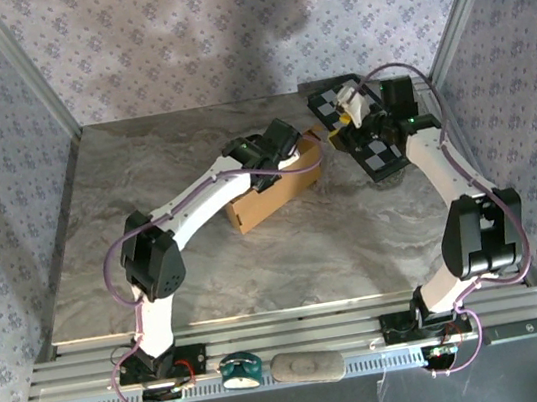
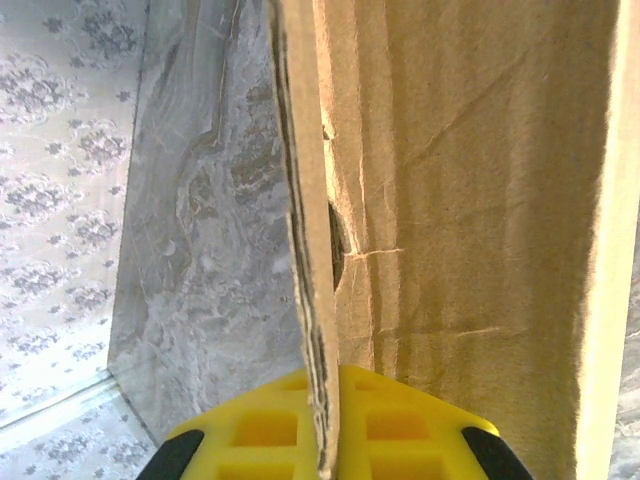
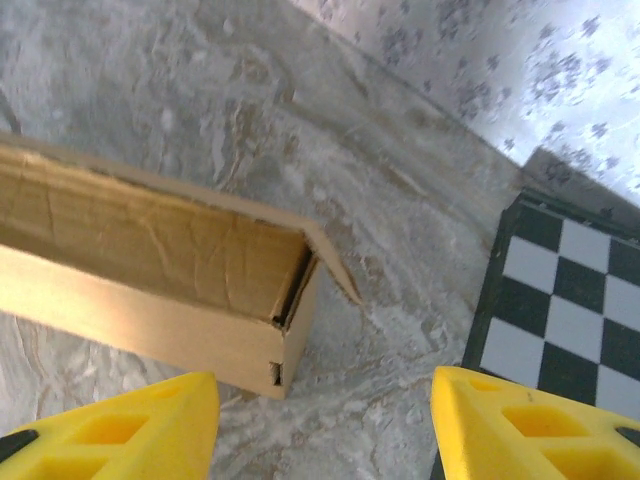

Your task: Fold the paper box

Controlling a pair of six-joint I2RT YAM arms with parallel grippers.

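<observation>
The paper box point(image 1: 267, 201) is a shallow brown cardboard box standing near the middle of the table, open at the top. My left gripper point(image 1: 286, 150) reaches over its far side. In the left wrist view the left gripper point(image 2: 325, 405) is shut on the upright edge of one wall of the paper box point(image 2: 460, 200), with a yellow finger on each side of the cardboard. My right gripper point(image 1: 361, 108) hovers to the right of the box, above the checkerboard panel. In the right wrist view the right gripper point(image 3: 325, 425) is open and holds nothing; the end of the paper box point(image 3: 150, 260) with a loose flap lies ahead on the left.
A black-and-grey checkerboard panel point(image 1: 365, 136) lies at the back right, and its corner point(image 3: 570, 300) is near my right finger. A teal object point(image 1: 241, 369) and a grey oblong point(image 1: 307, 366) sit on the front rail. Patterned walls close in the table's sides and back.
</observation>
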